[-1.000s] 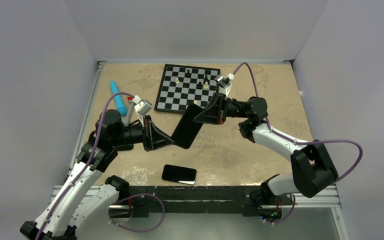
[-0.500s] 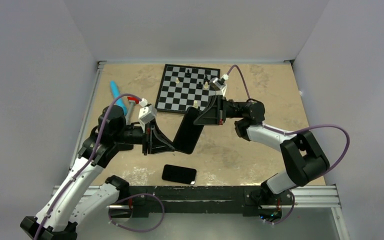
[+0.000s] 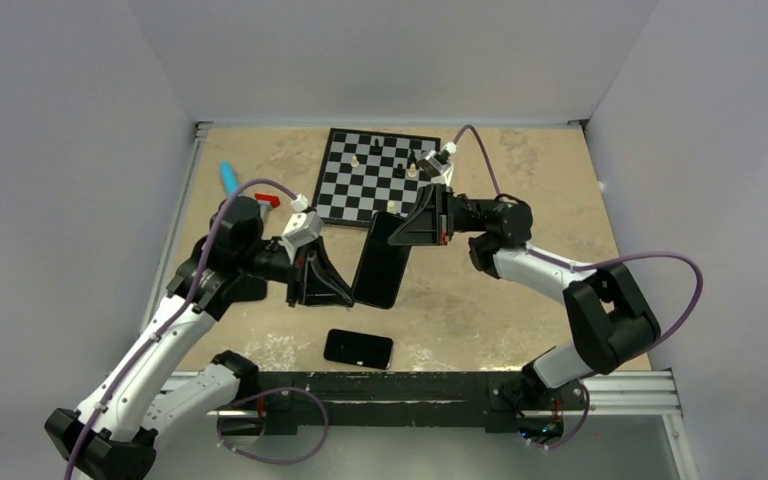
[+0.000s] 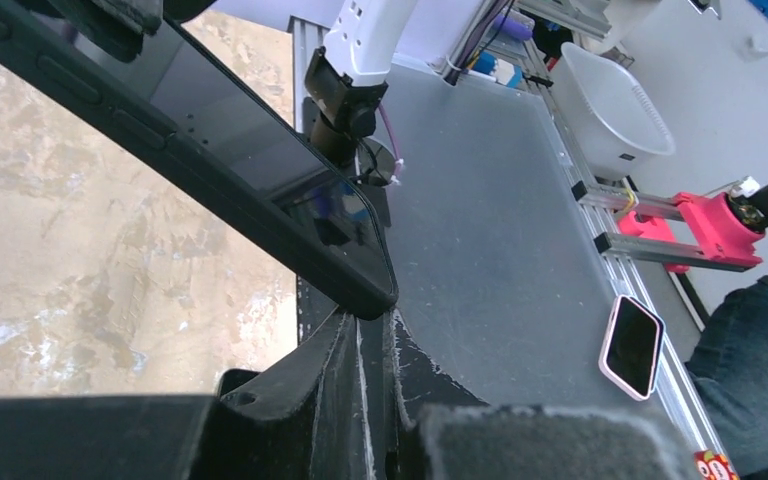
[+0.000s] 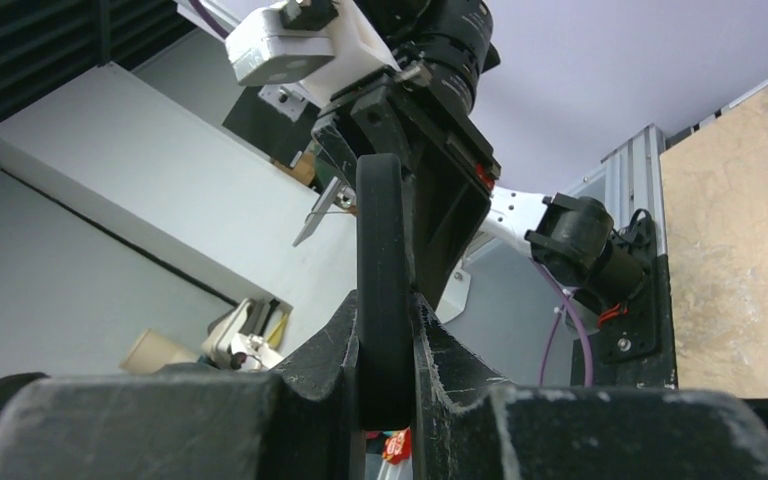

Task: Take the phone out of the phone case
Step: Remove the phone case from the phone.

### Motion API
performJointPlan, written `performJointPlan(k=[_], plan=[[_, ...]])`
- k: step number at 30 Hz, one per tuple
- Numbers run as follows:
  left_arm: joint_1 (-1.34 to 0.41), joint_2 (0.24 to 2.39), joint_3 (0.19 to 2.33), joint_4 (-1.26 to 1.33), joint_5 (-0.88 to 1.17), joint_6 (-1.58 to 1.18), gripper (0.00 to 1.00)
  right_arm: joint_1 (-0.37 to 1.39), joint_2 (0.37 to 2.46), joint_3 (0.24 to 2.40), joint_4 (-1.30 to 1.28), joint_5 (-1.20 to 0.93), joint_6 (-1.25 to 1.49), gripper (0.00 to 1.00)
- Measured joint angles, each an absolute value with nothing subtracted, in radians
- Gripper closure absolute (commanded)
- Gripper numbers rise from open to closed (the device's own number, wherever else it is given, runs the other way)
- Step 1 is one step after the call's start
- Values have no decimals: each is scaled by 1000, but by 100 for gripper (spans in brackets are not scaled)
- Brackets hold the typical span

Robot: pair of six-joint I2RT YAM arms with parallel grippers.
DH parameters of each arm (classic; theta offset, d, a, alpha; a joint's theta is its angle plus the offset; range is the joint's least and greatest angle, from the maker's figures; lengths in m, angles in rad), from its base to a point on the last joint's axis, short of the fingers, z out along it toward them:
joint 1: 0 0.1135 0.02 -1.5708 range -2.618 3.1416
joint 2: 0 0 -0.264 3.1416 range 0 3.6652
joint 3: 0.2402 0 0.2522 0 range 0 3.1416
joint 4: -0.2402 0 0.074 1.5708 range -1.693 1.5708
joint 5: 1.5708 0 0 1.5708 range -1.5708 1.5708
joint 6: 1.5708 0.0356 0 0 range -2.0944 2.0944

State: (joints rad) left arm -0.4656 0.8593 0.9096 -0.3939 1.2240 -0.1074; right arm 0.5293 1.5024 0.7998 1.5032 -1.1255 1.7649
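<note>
Right now both arms are meeting over the middle of the overhead frame, and the phone case (image 3: 381, 265) is hanging between them. It is lifted off the sandy table (image 3: 520, 180) and tilting so that its upper end is leaning toward the right of the picture. The right gripper (image 5: 385, 395) is clamping that upper end — in its wrist view the two black fingers are pressing on both faces of the case, which is running edge-on up the centre of the frame. The left gripper (image 4: 375, 335) is reaching from the lower left and pinching the case's lower corner at its very tips, the fingers lying almost together. In the left wrist view the phone (image 4: 260, 140) is sitting inside the case, its glossy dark screen showing within the thick rim, with side buttons lining the edge toward the upper left. Below the held case, at the lower centre of the overhead view, a second dark handset (image 3: 358, 348) is lying flat on the table, apart from both grippers. Toward the top centre a chessboard (image 3: 360, 195) is carrying a few pieces, and a blue object (image 3: 229, 176) is lying at the upper left.
</note>
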Motion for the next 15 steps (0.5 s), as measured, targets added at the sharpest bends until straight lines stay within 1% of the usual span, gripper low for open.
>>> performJointPlan(k=[6, 7, 10, 11, 12, 15], plan=[[-472, 891, 914, -421, 1205, -117, 100, 531, 1502, 820, 1503, -1109, 1762, 100], [-472, 895, 914, -429, 1198, -124, 97, 531, 1502, 823, 1504, -1108, 1757, 100], [-472, 888, 896, -413, 1182, -173, 70, 532, 1502, 824, 1503, -1099, 1721, 100], [-471, 871, 876, -390, 1160, -186, 62, 535, 1498, 824, 1496, -1094, 1699, 100], [-468, 853, 853, -361, 1125, -204, 58, 549, 1488, 824, 1477, -1086, 1673, 100], [-456, 793, 771, -310, 1060, -272, 53, 597, 1419, 824, 1349, -1075, 1536, 100]])
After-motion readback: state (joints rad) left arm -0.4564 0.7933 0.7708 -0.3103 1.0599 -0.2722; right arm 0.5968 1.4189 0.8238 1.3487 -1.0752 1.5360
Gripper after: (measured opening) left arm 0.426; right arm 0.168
